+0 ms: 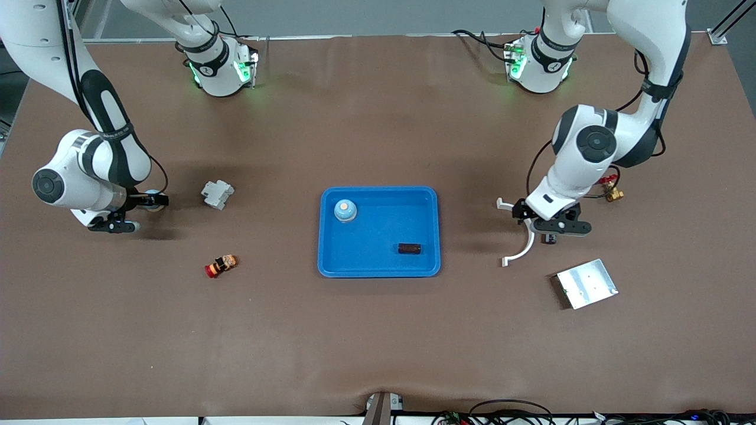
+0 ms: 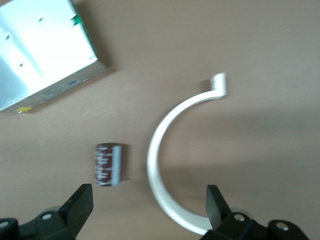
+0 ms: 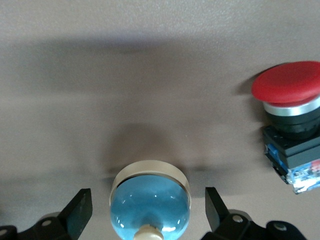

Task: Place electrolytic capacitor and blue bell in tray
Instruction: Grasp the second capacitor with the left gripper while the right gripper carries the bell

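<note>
The blue tray [image 1: 379, 262] lies mid-table. In it are a blue bell [image 1: 345, 211] and a dark capacitor [image 1: 409, 248]. A second blue bell [image 1: 155, 193] sits on the table at the right arm's end. My right gripper [image 1: 133, 213] is open, and in the right wrist view [image 3: 147, 210] its fingers stand either side of that bell [image 3: 150, 207] with gaps. A second capacitor [image 1: 550, 238] lies on the table at the left arm's end. My left gripper [image 1: 555, 227] is open and empty over it, and the capacitor [image 2: 108, 164] shows just ahead of the gripper [image 2: 150, 202].
A white curved bracket [image 1: 522, 248] [image 2: 165, 165] lies beside the left gripper. A silver metal plate [image 1: 586, 283] [image 2: 40, 55] is nearer the front camera. A brass fitting [image 1: 613, 192], a grey-white block [image 1: 217, 193] and a red push-button [image 1: 221, 265] [image 3: 292, 125] lie about.
</note>
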`<state>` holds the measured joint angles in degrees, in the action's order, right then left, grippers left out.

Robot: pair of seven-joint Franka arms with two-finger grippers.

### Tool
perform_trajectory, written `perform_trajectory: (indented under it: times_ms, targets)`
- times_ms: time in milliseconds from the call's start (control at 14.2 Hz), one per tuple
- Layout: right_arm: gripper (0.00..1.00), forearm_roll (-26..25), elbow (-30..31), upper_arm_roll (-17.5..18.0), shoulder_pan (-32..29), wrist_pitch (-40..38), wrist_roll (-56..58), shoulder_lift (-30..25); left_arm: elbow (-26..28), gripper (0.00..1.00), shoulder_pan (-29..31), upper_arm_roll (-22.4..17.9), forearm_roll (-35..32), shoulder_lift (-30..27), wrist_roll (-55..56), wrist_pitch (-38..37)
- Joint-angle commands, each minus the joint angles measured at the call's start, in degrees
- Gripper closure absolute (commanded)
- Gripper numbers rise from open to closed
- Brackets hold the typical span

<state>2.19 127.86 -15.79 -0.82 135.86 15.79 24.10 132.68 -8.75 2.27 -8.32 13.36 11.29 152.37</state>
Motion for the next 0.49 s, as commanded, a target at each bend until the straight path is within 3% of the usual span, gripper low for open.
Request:
perform_trajectory:
  times_ms: [0, 71, 424]
  targets:
    - [0.0, 1.1, 0.6, 0.1, 0.0, 0.1, 1.3, -0.1, 2.4, 0.0, 1.4, 0.5, 0.1, -1.4, -1.8, 2.1]
    - [0.02, 1.1, 0.6, 0.1, 0.2, 0.0, 1.3, -0.1, 2.3, 0.0, 2.4, 0.5, 0.1, -1.0, -2.4, 2.1]
    - [0.54, 1.1, 0.2, 0.2, 1.3, -0.9, 1.5, -0.4, 2.4, 0.0, 5.4, 0.5, 0.1, 1.6, -7.1, 5.4]
